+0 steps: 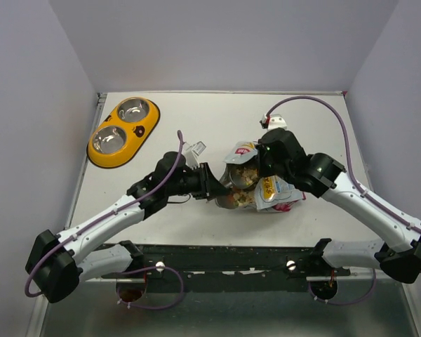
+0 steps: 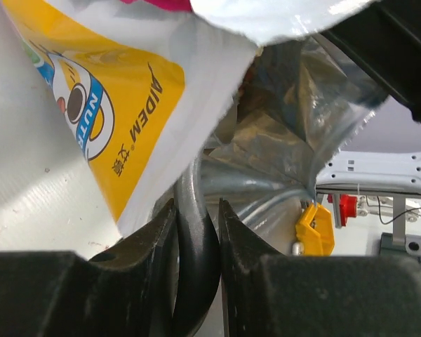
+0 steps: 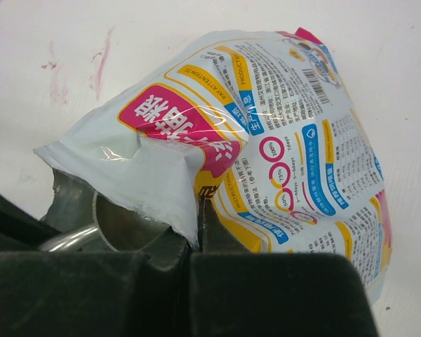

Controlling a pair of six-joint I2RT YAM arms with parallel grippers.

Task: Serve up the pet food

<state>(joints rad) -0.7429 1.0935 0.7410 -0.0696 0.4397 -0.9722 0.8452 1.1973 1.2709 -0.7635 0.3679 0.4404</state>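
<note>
Scooping: left gripper (image 2: 196,210) pinches a silver metal scoop (image 3: 119,221) inside the crinkly yellow-white pouch (image 3: 288,161), right gripper (image 3: 198,226) pinching its lip. Next, likely a level carry to the yellow double bowl (image 1: 149,125).

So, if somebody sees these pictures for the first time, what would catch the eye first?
First the crinkly yellow-and-white food pouch in the middle of the table, held open, with kibble showing inside. The right fingers pinch its torn edge, while the left fingers grip the handle of a metal scoop reaching into it. A bright yellow double bowl sits apart at the far left corner.
</note>
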